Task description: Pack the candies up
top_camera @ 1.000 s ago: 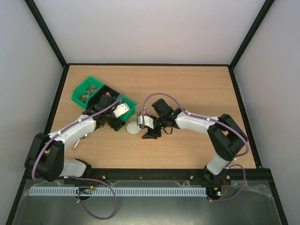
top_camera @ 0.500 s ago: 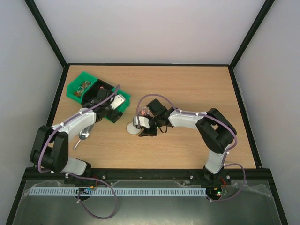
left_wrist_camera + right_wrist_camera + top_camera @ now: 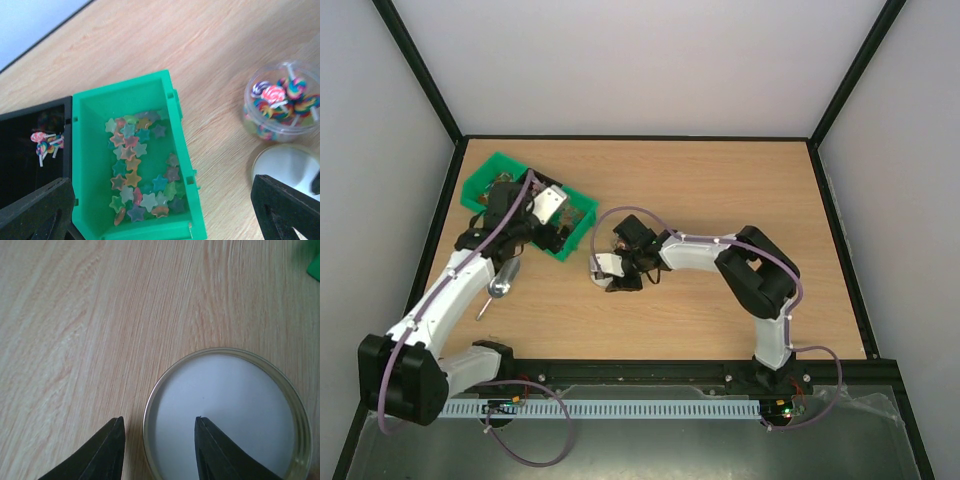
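The candies are small star sweets of mixed colours (image 3: 140, 170) lying in a green bin (image 3: 185, 150). Swirl lollipops fill a clear jar (image 3: 281, 100), and a few (image 3: 46, 144) lie in a black bin (image 3: 30, 170). My left gripper (image 3: 160, 222) is open and empty, hovering above the green bin (image 3: 578, 232); it also shows in the top view (image 3: 538, 222). My right gripper (image 3: 160, 450) is open and empty, its fingers straddling the left rim of the round whitish lid (image 3: 235, 415) on the table. The right gripper also shows in the top view (image 3: 610, 275).
A metal scoop (image 3: 502, 280) lies on the table left of the lid, in front of the bins. The lid (image 3: 290, 165) lies just in front of the jar. The wooden table (image 3: 720, 190) is walled on three sides.
My left gripper has moved back and left, from the bin's right end to over its middle. My right gripper has moved left and now sits over the lid. The bin shifted slightly left.
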Action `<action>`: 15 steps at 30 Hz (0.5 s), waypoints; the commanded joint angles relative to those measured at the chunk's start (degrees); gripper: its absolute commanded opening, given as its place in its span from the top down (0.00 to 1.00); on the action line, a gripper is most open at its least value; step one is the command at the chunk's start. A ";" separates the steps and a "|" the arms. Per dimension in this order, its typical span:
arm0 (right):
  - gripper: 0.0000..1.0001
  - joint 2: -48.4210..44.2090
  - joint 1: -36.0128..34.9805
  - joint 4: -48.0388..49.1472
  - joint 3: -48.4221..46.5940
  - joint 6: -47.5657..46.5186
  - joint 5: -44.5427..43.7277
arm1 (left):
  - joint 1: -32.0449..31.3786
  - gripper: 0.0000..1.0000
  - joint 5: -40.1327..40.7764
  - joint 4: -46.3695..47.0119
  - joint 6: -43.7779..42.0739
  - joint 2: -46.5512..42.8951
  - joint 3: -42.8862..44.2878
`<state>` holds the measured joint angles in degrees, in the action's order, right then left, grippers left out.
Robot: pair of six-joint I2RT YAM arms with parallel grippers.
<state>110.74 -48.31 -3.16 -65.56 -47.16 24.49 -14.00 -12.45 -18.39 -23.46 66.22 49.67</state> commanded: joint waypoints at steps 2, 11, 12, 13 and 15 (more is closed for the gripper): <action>0.62 2.95 -1.47 -4.79 -2.93 -0.11 -2.88 | 3.75 0.01 -7.29 -2.85 4.87 -3.71 -0.98; 0.82 6.91 -3.06 -11.47 -6.78 0.93 -6.56 | 7.47 0.00 -10.05 -2.02 7.49 -8.23 -3.62; 0.85 6.94 -3.04 -12.33 -7.24 1.33 -6.62 | 8.02 0.00 -10.51 -2.03 7.72 -8.61 -3.82; 0.87 6.83 -3.06 -13.26 -7.56 1.62 -6.30 | 8.63 0.01 -11.00 -2.06 7.98 -8.83 -3.99; 0.91 6.25 -3.43 -14.66 -7.60 1.94 -5.72 | 9.65 0.01 -12.48 -2.15 8.33 -9.26 -4.66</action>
<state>115.42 -51.11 -9.37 -72.71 -46.61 19.90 -6.17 -21.23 -20.14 -16.86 58.37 46.61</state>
